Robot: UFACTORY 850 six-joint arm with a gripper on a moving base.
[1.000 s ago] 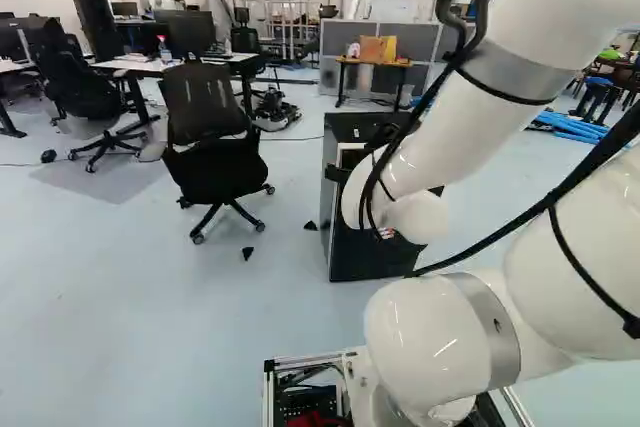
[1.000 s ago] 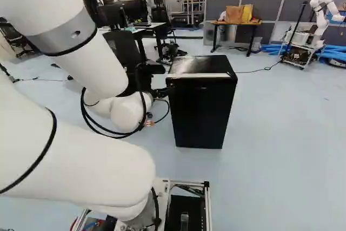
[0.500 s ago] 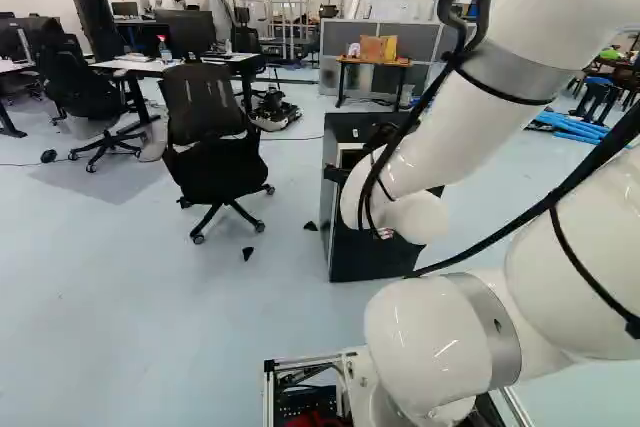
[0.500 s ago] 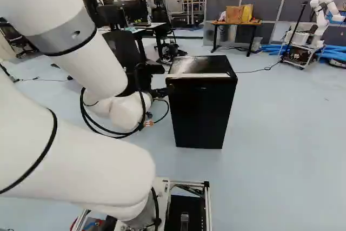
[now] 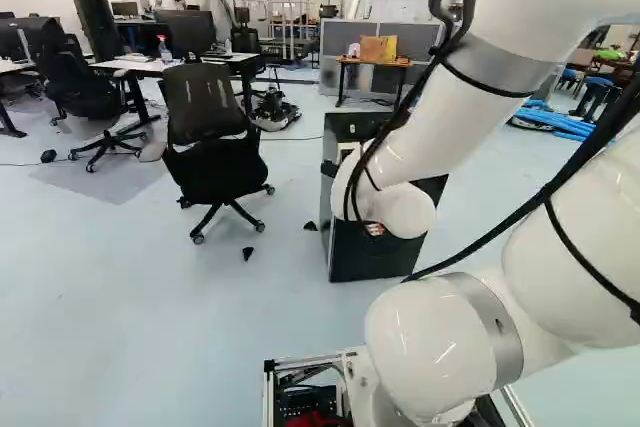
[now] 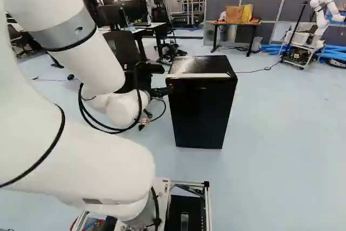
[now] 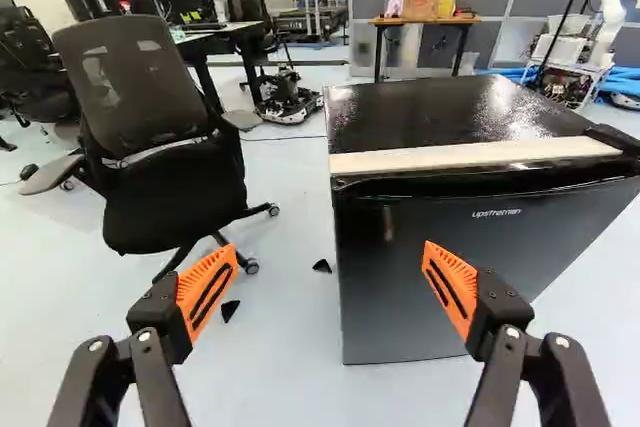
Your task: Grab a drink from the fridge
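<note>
Beside the fridge's front edge, the black gripper [image 6: 161, 92] shows only in part past the white wrist in the right base view. In the wrist view the gripper [image 7: 331, 259] has its orange pads wide apart, with nothing held between them. The black fridge [image 7: 470, 247] stands ahead, its door shut and a pale strip [image 7: 470, 157] along the top front edge. One finger is in line with the door front, the other with the floor beside the fridge. In the right base view the fridge [image 6: 200, 112] stands upright. No drink is visible.
A black office chair [image 5: 208, 137] stands beside the fridge. Small black pieces [image 7: 229, 310] lie on the floor between them. Behind are desks [image 5: 165, 65], a small table with bags [image 6: 235, 23] and grey partitions [image 6: 267, 8]. Another robot [image 6: 320, 17] stands far off.
My arm has shifted a little, its wrist moving slightly up and to the left in both base views. The base, fridge and chair have stayed put.
</note>
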